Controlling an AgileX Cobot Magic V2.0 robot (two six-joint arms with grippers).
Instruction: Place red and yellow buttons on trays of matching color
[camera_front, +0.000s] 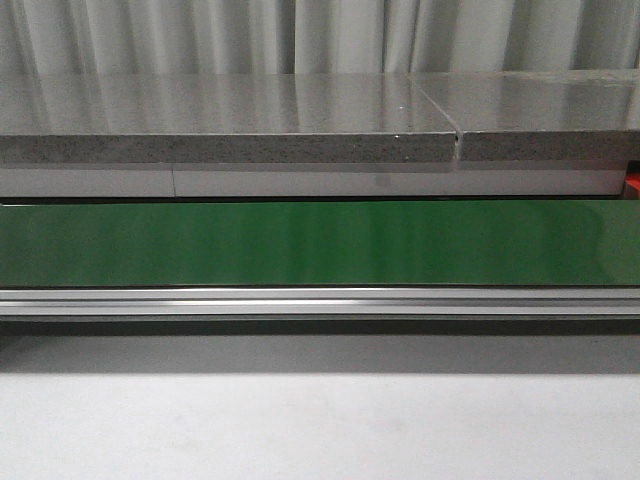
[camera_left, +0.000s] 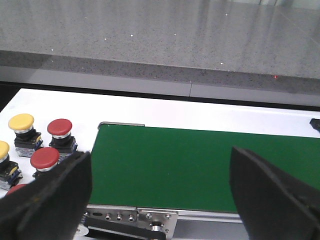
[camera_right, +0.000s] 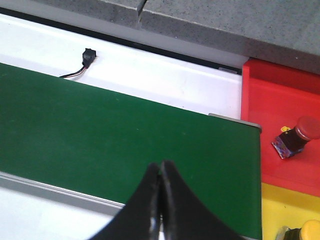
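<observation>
In the left wrist view, several buttons stand on the white table beside the end of the green belt (camera_left: 190, 165): a yellow button (camera_left: 21, 122), a red button (camera_left: 59, 128), another red button (camera_left: 44, 158) and a yellow one at the edge (camera_left: 3, 149). My left gripper (camera_left: 160, 192) is open and empty above the belt end. In the right wrist view, a red tray (camera_right: 270, 115) holds a red button (camera_right: 300, 134); a yellow tray (camera_right: 280, 210) holds a yellow button (camera_right: 310, 231). My right gripper (camera_right: 160, 167) is shut and empty over the belt (camera_right: 100, 125).
The front view shows only the green belt (camera_front: 320, 243), its metal rail (camera_front: 320, 300) and a grey stone counter (camera_front: 230, 115) behind; no arms show there. A small black connector with wires (camera_right: 88, 56) lies on the white table behind the belt.
</observation>
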